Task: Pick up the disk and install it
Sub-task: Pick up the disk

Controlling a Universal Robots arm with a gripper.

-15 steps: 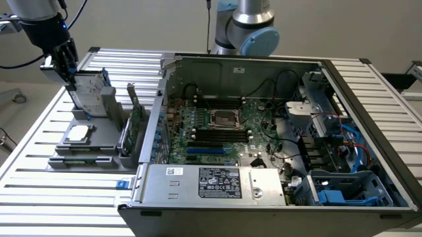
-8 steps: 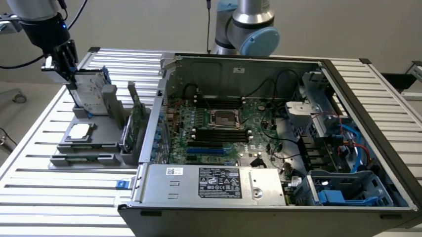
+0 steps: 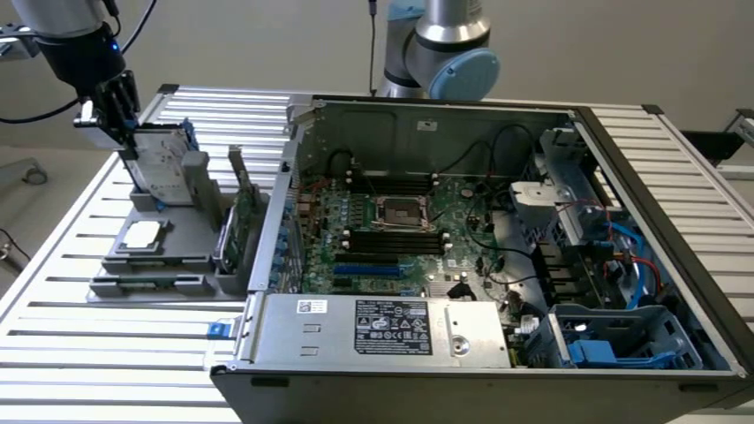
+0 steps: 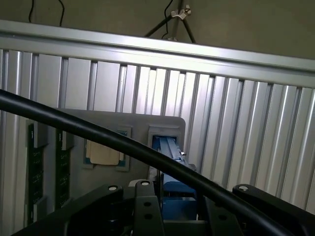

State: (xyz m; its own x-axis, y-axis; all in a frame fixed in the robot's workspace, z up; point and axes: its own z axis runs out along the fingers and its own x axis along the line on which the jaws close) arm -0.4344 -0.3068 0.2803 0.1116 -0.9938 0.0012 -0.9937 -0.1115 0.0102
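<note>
Disk (image 3: 168, 168) stands upright in grey holder (image 3: 177, 265). Gripper (image 3: 122, 141) is partly closed, apparently clamping its top edge. Pick-up step, disk not lifted. A lift probably needs a straight vertical pull.

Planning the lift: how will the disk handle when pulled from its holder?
The disk looks like a metal slab, so probably stiff and heavy for its size. Standing upright in the holder, it could jam if pulled askew. Its blue frame may be slick.

green card (image 3: 245, 216) near upright disk (image 3: 168, 168)
</note>
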